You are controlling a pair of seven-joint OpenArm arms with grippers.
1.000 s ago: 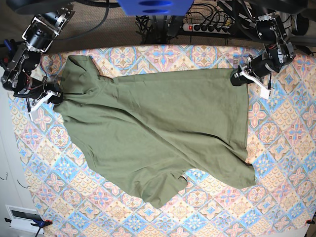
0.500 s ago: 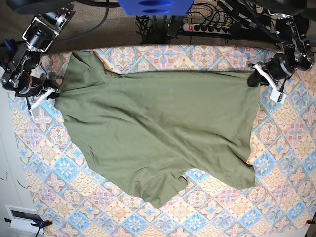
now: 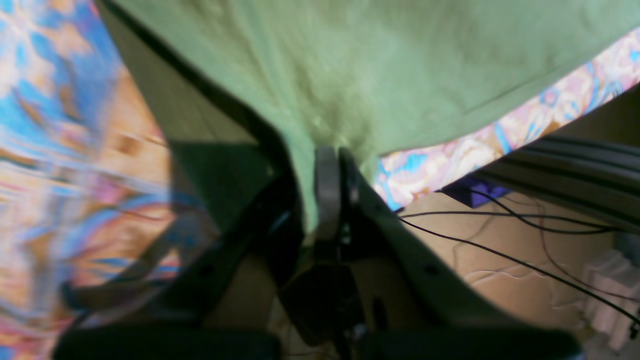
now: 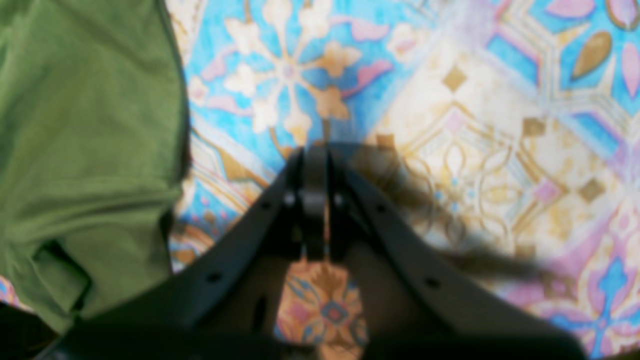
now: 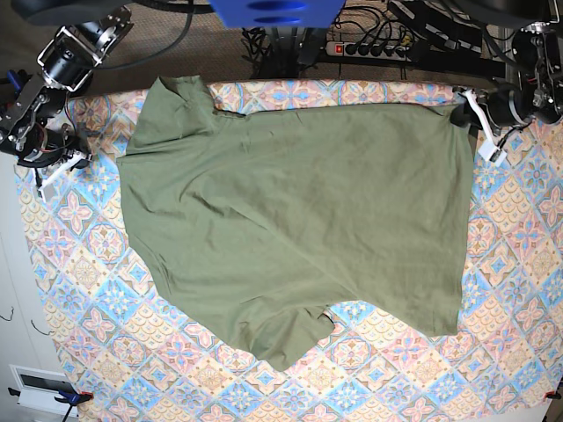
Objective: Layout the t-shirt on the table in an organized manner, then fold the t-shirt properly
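Base view, I see t-shirt [image 5: 290, 211] spread on surface [image 5: 519, 290], left fingers [image 3: 327, 170] pinching its corner, right fingers [image 4: 315, 165] closed empty beside sleeve.

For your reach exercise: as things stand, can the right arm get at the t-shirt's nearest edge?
Probably yes. The right gripper, fingers shut and holding nothing, sits over bare table beside the t-shirt, and nothing lies between them. It would need to open first.
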